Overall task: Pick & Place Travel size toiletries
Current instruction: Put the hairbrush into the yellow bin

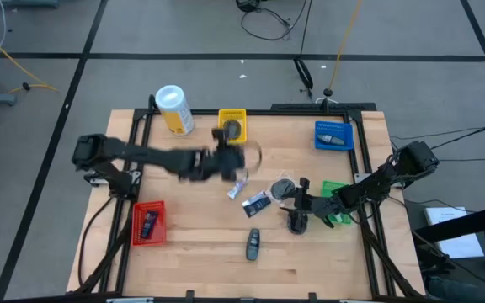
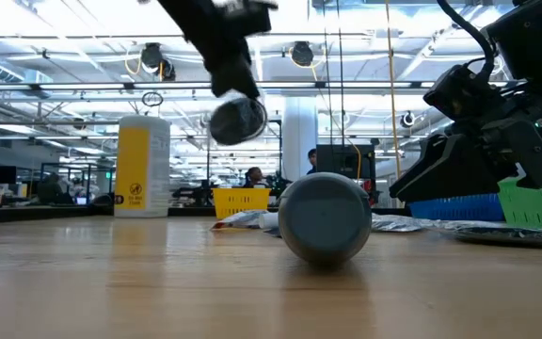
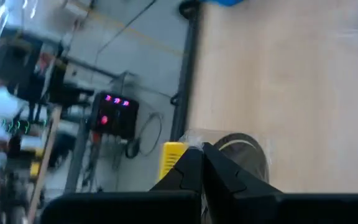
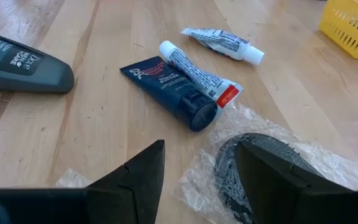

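My left gripper (image 1: 228, 143) is shut on a dark round disc (image 2: 238, 121) in clear wrap and holds it in the air beside the yellow tray (image 1: 232, 118). My right gripper (image 4: 210, 180) stands open and low over a second wrapped disc (image 4: 263, 155) near the green tray (image 1: 337, 202). Lying flat on the table are a dark blue tube (image 4: 173, 93), two small white tubes (image 4: 197, 74) (image 4: 222, 43) and a grey oblong pack (image 1: 253, 244). My left gripper pinches the disc's clear wrap (image 3: 194, 140) at the disc's edge between its two shut fingertips (image 3: 219, 171). The fingers slant down toward the table's right side. The disc (image 3: 244, 155) hangs just past the tips, lifted clear of the table. My right gripper's one finger (image 4: 278, 180) hides part of the second disc's wrap, and I cannot tell whether it touches it.
A yellow canister with a white lid (image 1: 175, 109) stands at the far left. A red tray (image 1: 148, 223) with a dark pack sits near left, and a blue tray (image 1: 333, 136) holding an item far right. Bare wood lies along the near edge.
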{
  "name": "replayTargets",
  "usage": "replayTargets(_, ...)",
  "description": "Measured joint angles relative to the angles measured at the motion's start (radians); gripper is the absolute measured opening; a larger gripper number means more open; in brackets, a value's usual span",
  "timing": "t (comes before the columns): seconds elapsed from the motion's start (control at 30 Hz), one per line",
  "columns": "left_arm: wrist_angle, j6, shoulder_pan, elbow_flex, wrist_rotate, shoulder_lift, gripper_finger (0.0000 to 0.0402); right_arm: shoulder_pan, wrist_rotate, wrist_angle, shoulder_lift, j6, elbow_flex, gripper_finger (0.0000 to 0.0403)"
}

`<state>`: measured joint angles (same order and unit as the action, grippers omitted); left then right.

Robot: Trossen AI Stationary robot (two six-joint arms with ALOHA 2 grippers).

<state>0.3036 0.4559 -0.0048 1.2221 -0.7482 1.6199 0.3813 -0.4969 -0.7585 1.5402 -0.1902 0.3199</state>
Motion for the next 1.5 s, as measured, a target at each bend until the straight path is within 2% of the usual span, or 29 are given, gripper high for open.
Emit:
replayTargets(0.17,-0.175,0.114,0.25,-0.001,0.332,0.021,0.0001,0.0,0.0,0.002,0.0,0.0,0.0,0.0187)
replayTargets(0.3,-0.35,0.206,0.398,-0.001,0.413,0.074,0.0001,0.0,0.0,0.005,0.0,0.0,0.0,0.0187)
replayTargets(0.43,-0.428,0.227,0.502,-0.001,0.605,0.132,0.0001,-0.003,0.0,0.006,0.0,0.012,0.0,0.0187)
replayTargets(0.5,-0.445,0.222,0.539,-0.001,0.664,0.162,0.0001,-0.003,0.0,0.007,0.0,0.022,0.0,0.0187)
replayTargets(0.67,-0.506,0.205,0.574,-0.001,0.735,0.215,0.0001,-0.005,0.0,0.006,0.0,0.062,0.0,0.0187)
replayTargets(0.77,-0.466,0.241,0.567,-0.001,0.768,0.227,0.0,-0.017,0.0,0.007,0.0,0.072,0.0,0.0187)
replayTargets(0.87,-0.459,0.301,0.563,-0.001,0.762,0.236,0.0,-0.033,0.0,0.006,0.0,0.071,0.0,0.0187)
replayTargets(1.07,-0.464,0.262,0.596,-0.001,0.747,0.241,0.0008,-0.048,0.002,0.007,0.0,0.071,0.0,0.0187)
replayTargets(1.17,-0.435,0.261,0.602,-0.001,0.746,0.242,0.0034,-0.048,0.003,0.007,0.0,0.071,0.0,0.0187)
replayTargets(1.27,-0.379,0.269,0.593,-0.001,0.748,0.241,0.0077,-0.048,0.003,0.007,0.0,0.071,0.0,0.0187)
replayTargets(1.4,-0.246,0.27,0.568,-0.001,0.748,0.241,0.0136,-0.048,0.003,0.007,0.0,0.059,0.0,0.0187)
replayTargets(1.5,-0.119,0.312,0.538,-0.002,0.748,0.241,0.0165,-0.048,0.003,0.007,0.0,0.055,0.0,0.0187)
